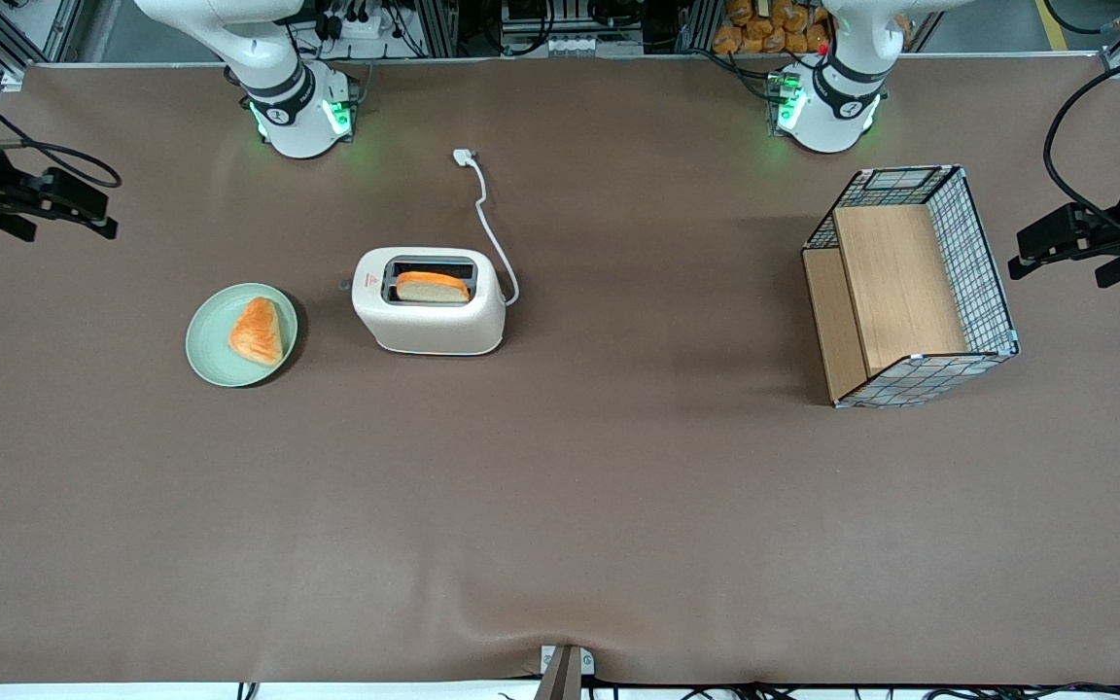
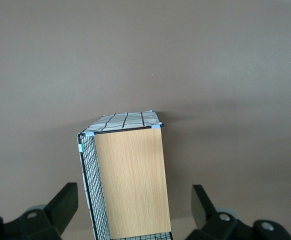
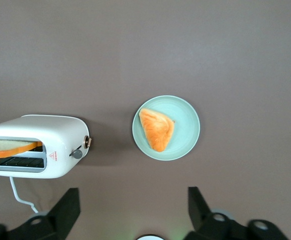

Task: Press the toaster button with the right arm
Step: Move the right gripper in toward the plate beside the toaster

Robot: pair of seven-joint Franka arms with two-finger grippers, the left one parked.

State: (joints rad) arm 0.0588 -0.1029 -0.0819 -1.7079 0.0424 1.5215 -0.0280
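Observation:
The cream-white toaster point(image 1: 429, 309) stands on the brown table with a slice of bread point(image 1: 433, 286) in its slot. It also shows in the right wrist view point(image 3: 35, 146). The toaster button point(image 3: 77, 153), a small grey nub, sticks out of the narrow end by the red triangle mark, and shows in the front view point(image 1: 346, 286). My right gripper point(image 1: 74, 206) hangs above the table toward the working arm's end, well apart from the toaster. In the right wrist view the gripper point(image 3: 133, 206) is open and empty, its fingers point(image 3: 68, 206) spread wide.
A green plate point(image 1: 210, 331) with a piece of pastry point(image 1: 257, 332) lies beside the toaster's button end; the plate also shows in the right wrist view point(image 3: 188, 127). The white cord and plug point(image 1: 464, 156) run toward the arm bases. A wire and wood basket point(image 1: 910, 282) stands toward the parked arm's end.

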